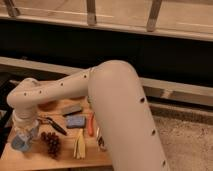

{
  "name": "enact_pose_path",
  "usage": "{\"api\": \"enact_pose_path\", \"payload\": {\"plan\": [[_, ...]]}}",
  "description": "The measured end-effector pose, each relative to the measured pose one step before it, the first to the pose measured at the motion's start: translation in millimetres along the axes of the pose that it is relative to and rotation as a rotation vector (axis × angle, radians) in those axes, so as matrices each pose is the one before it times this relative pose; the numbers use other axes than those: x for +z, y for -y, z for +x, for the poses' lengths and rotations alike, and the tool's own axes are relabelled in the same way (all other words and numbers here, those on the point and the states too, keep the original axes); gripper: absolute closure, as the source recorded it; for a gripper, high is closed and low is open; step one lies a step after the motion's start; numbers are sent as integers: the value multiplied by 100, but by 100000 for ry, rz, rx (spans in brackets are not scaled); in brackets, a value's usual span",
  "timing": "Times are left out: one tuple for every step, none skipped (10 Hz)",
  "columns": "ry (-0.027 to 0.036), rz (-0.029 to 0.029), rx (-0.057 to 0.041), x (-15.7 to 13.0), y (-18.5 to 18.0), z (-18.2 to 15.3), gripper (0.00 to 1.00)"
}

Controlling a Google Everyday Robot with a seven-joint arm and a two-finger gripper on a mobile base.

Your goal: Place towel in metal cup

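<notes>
My gripper [23, 134] hangs at the front left corner of the wooden table [60, 160], at the end of the large cream arm [115, 105] that reaches across from the right. Right under it is a pale blue-grey rounded thing [19, 145], which looks like a plastic cup, perhaps with the towel at it. I cannot tell the towel from the cup. The wrist hides the top of this thing.
To the right of the gripper lie dark grapes [50, 143], a black-handled tool [52, 125], a blue sponge [76, 121], a grey block [71, 109], a carrot [91, 125] and a banana [79, 147]. A brown object [47, 105] sits behind. The table's left edge is close.
</notes>
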Motion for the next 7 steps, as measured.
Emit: {"api": "enact_pose_path", "payload": {"plan": [[2116, -81, 1815, -1527, 813, 108, 100], [1916, 384, 2985, -1823, 1575, 148, 100], [988, 1017, 2217, -1387, 1503, 78, 100], [842, 1481, 2668, -1443, 1857, 154, 100], [780, 2232, 3655, -1815, 2435, 384, 100], [489, 2294, 3588, -1599, 2316, 645, 100], [469, 2333, 4723, -1795, 2724, 1005, 100]]}}
